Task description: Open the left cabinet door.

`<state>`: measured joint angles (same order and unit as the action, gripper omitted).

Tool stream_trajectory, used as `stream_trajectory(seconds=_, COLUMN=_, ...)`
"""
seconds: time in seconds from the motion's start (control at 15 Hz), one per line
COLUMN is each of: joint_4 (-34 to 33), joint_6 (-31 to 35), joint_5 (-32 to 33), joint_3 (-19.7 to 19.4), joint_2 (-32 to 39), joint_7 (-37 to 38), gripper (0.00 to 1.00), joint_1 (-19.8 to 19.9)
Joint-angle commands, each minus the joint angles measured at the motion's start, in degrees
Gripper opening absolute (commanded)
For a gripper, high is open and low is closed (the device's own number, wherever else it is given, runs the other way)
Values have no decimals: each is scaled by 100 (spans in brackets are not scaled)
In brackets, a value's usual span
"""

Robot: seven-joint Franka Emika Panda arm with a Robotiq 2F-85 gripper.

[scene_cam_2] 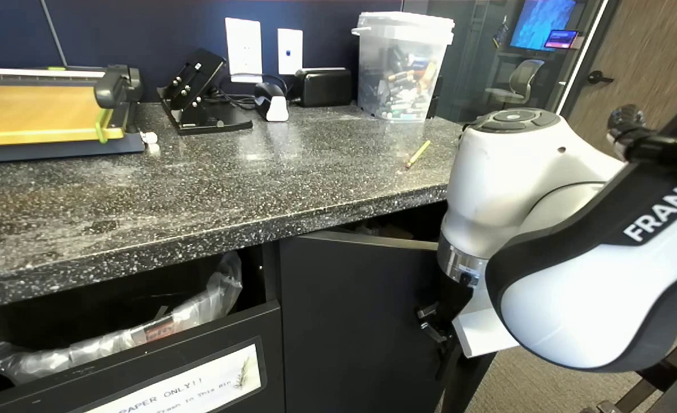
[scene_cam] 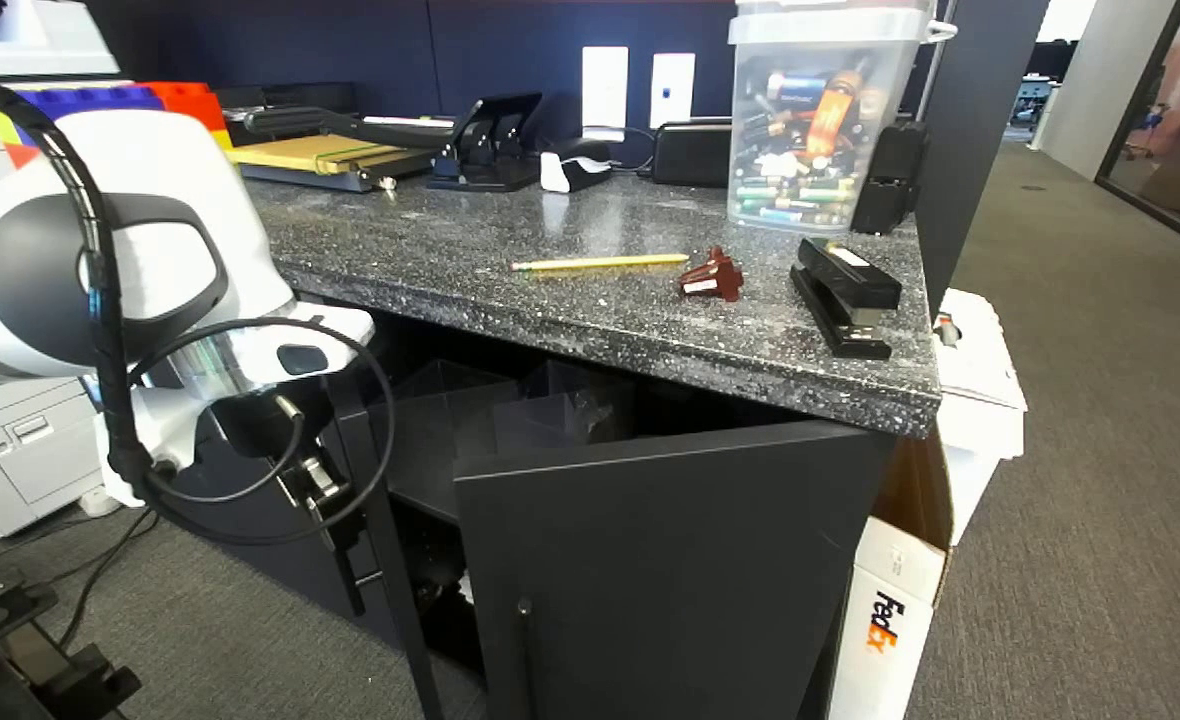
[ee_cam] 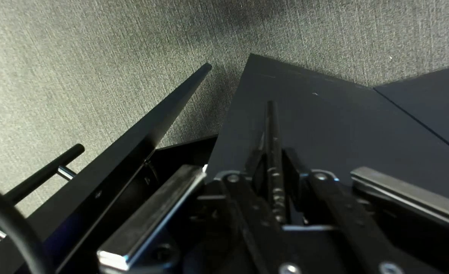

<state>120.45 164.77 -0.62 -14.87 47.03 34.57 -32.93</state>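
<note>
The left cabinet door (scene_cam_2: 350,321) is a flat charcoal panel. It stands ajar: its top edge slants out from under the counter, and in the wrist view the door (ee_cam: 323,114) angles away from the neighbouring panel at a seam. In an exterior view mainly its narrow edge (scene_cam: 396,600) shows. Its thin black vertical handle (ee_cam: 273,133) runs between my fingers. My gripper (ee_cam: 273,167) is opening around the handle, with a finger on each side. In both exterior views the gripper (scene_cam: 335,520) (scene_cam_2: 435,327) is at the handle's upper part; the handle's lower end (scene_cam: 352,592) sticks out below.
The right cabinet door (scene_cam: 650,560) stands swung out, its handle (ee_cam: 43,175) pointing outward. The speckled counter (scene_cam: 510,310) overhangs above, carrying a pencil (scene_cam: 600,263), staple remover (scene_cam: 713,275), stapler (scene_cam: 845,290) and plastic tub (scene_cam: 800,130). A labelled paper bin front (scene_cam_2: 201,378) adjoins the left door.
</note>
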Motion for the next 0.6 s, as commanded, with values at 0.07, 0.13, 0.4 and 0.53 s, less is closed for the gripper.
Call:
stream_trajectory(seconds=0.07, joint_4=638, joint_6=-1915, joint_5=114, joint_3=420, joint_2=-1527, joint_7=-740, gripper=58, joint_1=545)
stream_trajectory(seconds=0.13, joint_4=722, joint_6=-2386, joint_5=162, joint_3=497, joint_2=-1812, joint_7=-834, gripper=66, joint_1=669)
stream_trajectory(seconds=0.4, joint_4=564, joint_6=-3241, joint_5=367, joint_3=888, joint_2=-2009, joint_7=-755, gripper=69, joint_1=1151)
stream_trajectory(seconds=0.53, joint_4=722, joint_6=-3770, joint_5=327, joint_3=1052, joint_2=-2474, joint_7=-947, gripper=85, joint_1=1409)
